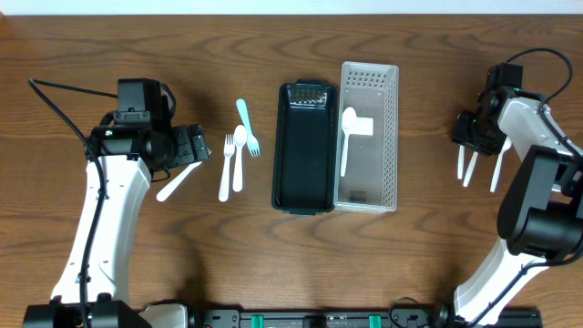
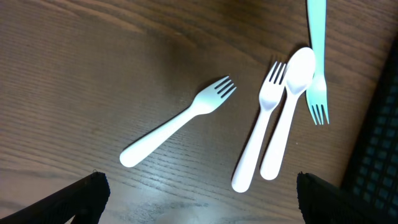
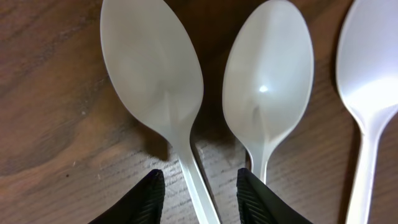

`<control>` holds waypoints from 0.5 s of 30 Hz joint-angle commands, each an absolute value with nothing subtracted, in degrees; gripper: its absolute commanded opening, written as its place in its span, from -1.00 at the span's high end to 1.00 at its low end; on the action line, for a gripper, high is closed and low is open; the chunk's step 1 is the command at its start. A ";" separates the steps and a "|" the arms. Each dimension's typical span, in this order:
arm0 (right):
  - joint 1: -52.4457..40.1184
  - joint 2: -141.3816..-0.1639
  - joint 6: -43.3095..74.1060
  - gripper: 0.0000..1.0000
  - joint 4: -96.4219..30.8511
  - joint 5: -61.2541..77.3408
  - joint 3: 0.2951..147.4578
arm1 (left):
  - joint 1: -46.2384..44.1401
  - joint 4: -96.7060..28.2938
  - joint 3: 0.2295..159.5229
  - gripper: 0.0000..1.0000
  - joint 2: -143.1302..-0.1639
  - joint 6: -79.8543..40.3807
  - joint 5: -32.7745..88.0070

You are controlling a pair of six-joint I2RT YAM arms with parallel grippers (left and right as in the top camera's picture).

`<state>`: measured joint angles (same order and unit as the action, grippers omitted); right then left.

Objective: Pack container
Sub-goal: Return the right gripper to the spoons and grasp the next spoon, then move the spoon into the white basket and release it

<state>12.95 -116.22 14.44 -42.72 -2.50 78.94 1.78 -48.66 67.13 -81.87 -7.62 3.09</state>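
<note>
A black tray [image 1: 301,187] and a white perforated basket [image 1: 392,137] stand side by side mid-table. One white spoon [image 1: 347,137] lies in the basket. My left gripper [image 1: 187,146] is open and empty above a lone white fork [image 2: 180,121], with a white fork [image 2: 258,137], a white spoon [image 2: 289,106] and a teal fork [image 2: 317,62] to its right. My right gripper [image 3: 201,193] is open, low over three white spoons. Its fingers straddle the handle of the left spoon [image 3: 149,68], beside the middle spoon [image 3: 270,68] and the right one [image 3: 373,56].
The black tray's edge [image 2: 379,137] shows at the right of the left wrist view. The three spoons lie at the far right of the table [image 1: 478,169]. Cables run along both arms.
</note>
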 commanded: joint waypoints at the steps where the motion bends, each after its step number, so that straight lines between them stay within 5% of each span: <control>1: 12.67 -118.63 15.38 0.23 -42.57 -2.22 78.63 | 2.02 -48.82 68.16 -0.96 -82.11 -7.11 3.44; 4: 12.69 -119.17 15.40 0.35 -42.57 -1.65 78.63 | 2.02 -48.82 68.16 -0.96 -82.11 -7.11 3.44; 10: 12.69 -117.91 15.35 0.97 -43.55 1.26 79.26 | 2.02 -48.82 68.16 -0.96 -82.11 -7.11 3.44; 15: 11.29 -111.24 15.35 0.97 -48.64 7.88 82.94 | 2.02 -48.82 68.16 -0.96 -82.11 -7.11 3.44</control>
